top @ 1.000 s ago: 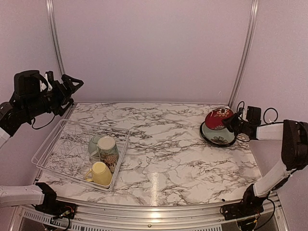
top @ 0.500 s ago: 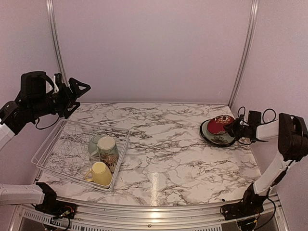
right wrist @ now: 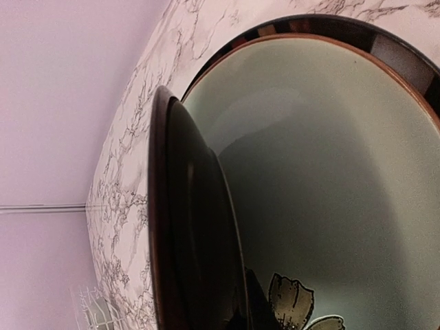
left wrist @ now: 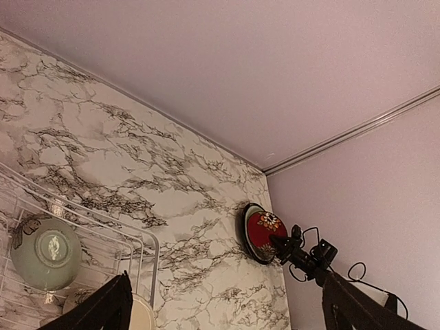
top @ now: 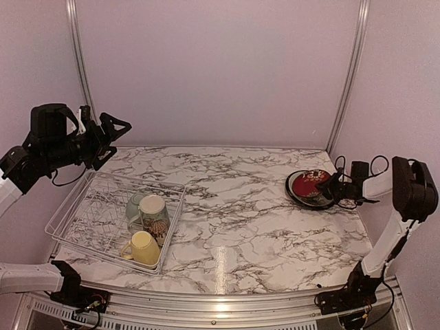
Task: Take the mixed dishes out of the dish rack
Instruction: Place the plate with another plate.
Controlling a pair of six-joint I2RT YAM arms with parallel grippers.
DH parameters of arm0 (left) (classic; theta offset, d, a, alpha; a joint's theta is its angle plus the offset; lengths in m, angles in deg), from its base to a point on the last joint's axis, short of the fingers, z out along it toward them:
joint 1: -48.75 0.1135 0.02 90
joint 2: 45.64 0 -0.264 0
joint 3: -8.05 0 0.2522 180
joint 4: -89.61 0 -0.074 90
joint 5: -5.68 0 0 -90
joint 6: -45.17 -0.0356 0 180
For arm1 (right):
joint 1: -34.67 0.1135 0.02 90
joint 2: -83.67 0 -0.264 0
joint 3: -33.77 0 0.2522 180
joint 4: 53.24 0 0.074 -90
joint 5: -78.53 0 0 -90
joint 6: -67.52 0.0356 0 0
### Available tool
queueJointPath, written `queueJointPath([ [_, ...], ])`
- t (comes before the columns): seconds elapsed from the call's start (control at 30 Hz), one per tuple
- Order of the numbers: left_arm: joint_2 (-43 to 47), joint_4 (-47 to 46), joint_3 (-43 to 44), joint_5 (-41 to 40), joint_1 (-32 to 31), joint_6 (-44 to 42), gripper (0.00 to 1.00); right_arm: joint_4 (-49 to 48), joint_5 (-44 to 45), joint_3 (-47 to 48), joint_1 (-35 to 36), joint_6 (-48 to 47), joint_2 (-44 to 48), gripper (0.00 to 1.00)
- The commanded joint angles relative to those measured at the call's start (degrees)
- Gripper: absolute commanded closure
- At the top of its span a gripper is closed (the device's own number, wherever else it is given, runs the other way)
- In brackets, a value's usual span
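Note:
The dish rack [top: 89, 206] sits at the table's left and holds a small pale green bowl [top: 135, 204], a cream floral mug [top: 155, 214] and a pale yellow mug [top: 143, 247]. My left gripper [top: 112, 135] hangs open and empty above the rack's far corner; in its own view the bowl [left wrist: 45, 251] lies below. At the far right my right gripper [top: 333, 184] is shut on the rim of the dark red patterned plate [top: 313, 183]. That plate [right wrist: 199, 227] leans low over the pale green plate [right wrist: 323, 172], which rests on the black-rimmed plate [right wrist: 330, 27].
The marble table [top: 234, 206] runs between rack and plate stack. Metal rails [top: 349, 75] stand at the back corners. Cables [top: 375, 165] loop off the right arm beside the right wall.
The right gripper has lowered the dark red plate, still tilted, toward the stack. The left gripper has drifted slightly to the right above the rack.

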Motion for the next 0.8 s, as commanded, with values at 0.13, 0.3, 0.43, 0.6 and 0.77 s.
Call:
queueJointPath([
  [0.13,0.10,-4.13,-4.17,2.54,0.37,0.38,0.01,-0.80,-3.02,2.63,-0.38,-3.42,-1.66,0.74],
  [0.3,-0.16,-4.94,-4.93,2.76,0.37,0.77,0.01,3.10,-0.49,2.40,-0.38,-7.08,0.27,0.55],
  [0.43,0.01,-5.50,-5.73,3.28,0.37,0.55,0.01,9.69,4.33,3.57,-0.30,-11.47,3.30,0.41],
  [0.6,0.34,-5.09,-5.96,3.85,0.37,0.36,0.01,13.33,6.78,3.04,-0.30,-14.20,6.59,0.30],
  [0.77,0.48,-4.03,-5.06,3.98,0.37,-0.24,0.01,18.92,14.06,2.77,-0.38,-17.28,10.03,0.23],
])
